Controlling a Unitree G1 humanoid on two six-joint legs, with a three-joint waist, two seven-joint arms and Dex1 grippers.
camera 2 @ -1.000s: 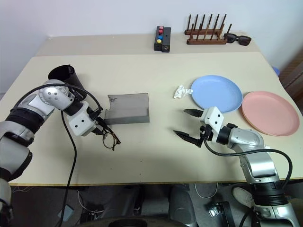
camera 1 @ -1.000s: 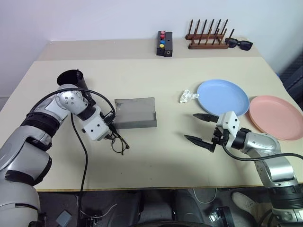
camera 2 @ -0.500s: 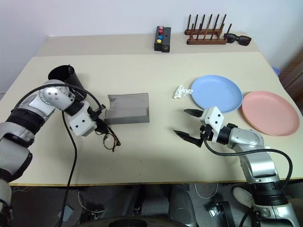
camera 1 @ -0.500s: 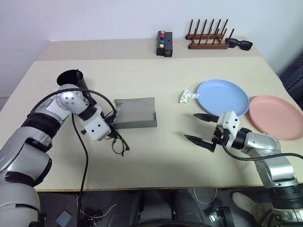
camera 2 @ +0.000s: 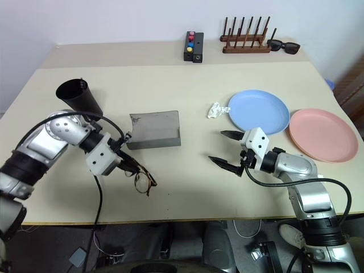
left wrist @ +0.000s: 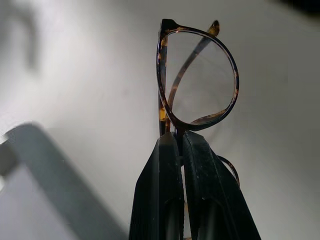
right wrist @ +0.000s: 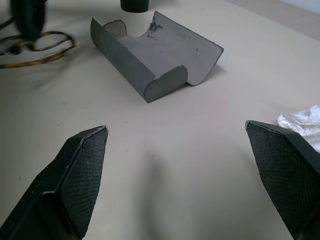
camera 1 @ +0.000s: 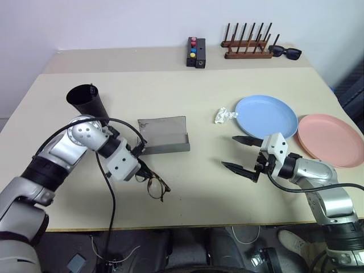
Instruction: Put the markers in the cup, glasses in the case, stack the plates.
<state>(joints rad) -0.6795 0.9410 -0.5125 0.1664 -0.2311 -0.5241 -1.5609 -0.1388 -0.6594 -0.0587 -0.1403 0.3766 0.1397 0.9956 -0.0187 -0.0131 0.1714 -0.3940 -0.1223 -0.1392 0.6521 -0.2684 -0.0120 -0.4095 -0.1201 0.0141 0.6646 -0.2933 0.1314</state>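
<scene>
The glasses [camera 1: 154,186] were gripped at the bridge by the closed fingers of the left gripper [camera 1: 141,170] near the table's [camera 1: 193,193] front edge, just in front of the open grey case [camera 1: 164,135], while the right gripper [camera 1: 241,153] was held with jaws wide apart and empty, near the blue plate [camera 1: 267,115].

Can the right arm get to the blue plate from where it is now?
Probably yes. The right gripper is open and holds nothing, and the blue plate lies just beyond it with bare table between.
</scene>
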